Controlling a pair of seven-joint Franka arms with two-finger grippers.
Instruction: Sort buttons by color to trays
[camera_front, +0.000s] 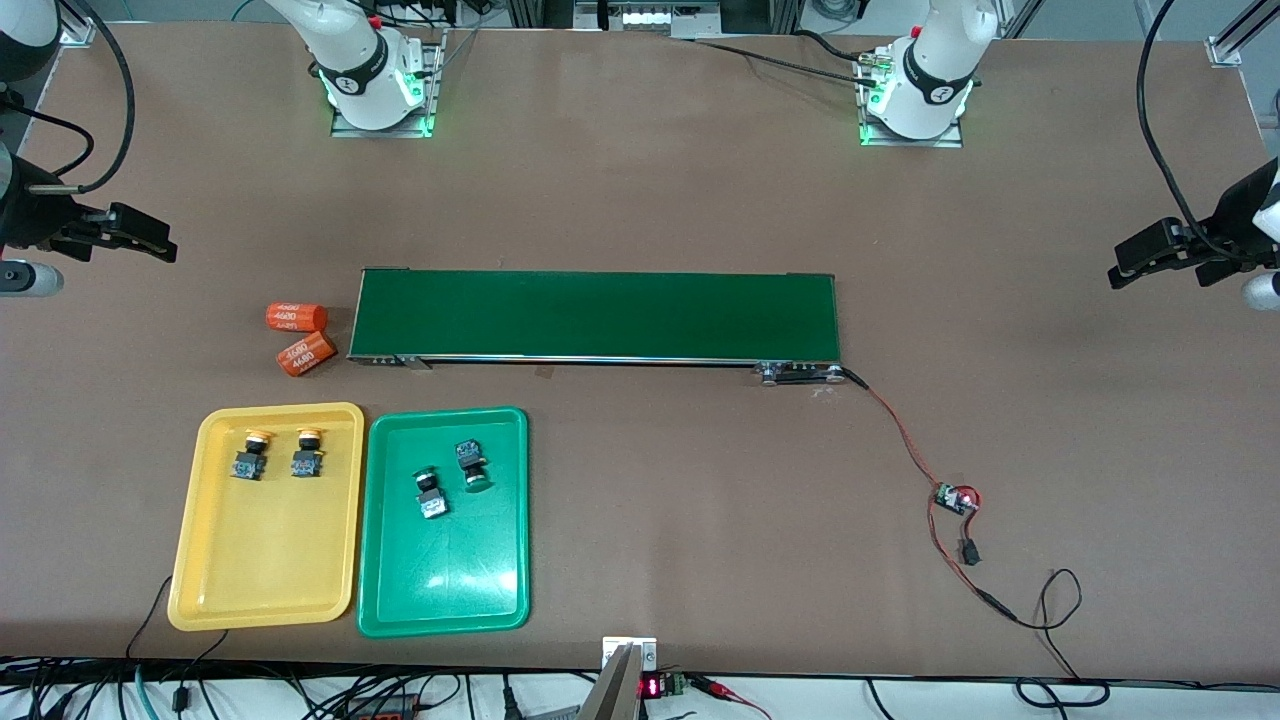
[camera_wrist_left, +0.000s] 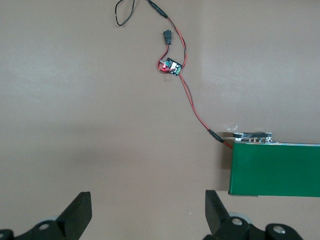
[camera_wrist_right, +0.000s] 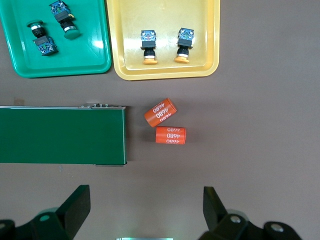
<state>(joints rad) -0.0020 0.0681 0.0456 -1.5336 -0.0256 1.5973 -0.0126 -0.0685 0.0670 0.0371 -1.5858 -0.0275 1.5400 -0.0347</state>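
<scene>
Two yellow-capped buttons (camera_front: 250, 455) (camera_front: 308, 453) lie side by side in the yellow tray (camera_front: 215, 590), caps toward the conveyor belt (camera_front: 595, 315). Two green-capped buttons (camera_front: 430, 493) (camera_front: 471, 464) lie tilted in the green tray (camera_front: 445, 615). Both arms wait, right end effector (camera_wrist_right: 145, 207) and left end effector (camera_wrist_left: 147, 212) open above bare tabletop (camera_front: 700, 520).
</scene>
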